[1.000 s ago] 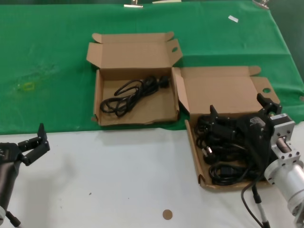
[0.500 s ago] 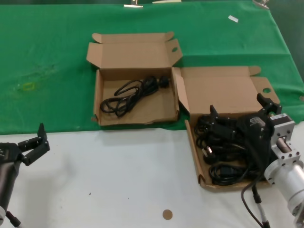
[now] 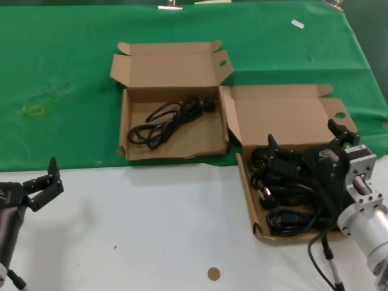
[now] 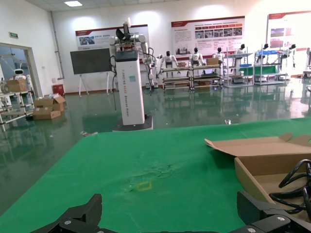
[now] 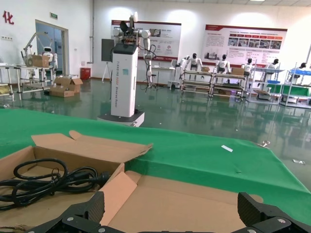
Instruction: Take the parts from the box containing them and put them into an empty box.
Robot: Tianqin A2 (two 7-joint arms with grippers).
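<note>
From the head view we see our right pincer [image 3: 306, 145] spread wide over the tangled glossy parts [image 3: 285, 194] in the corrugated box [image 3: 245, 182] on the white table [image 3: 151, 224]. Our left pincer [image 3: 45, 182] hangs spread, parked. Only the wrist views show a hall beyond.

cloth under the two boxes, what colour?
Green cloth, plain, clearest in the head view; it lies under both cardboard boxes.
</note>
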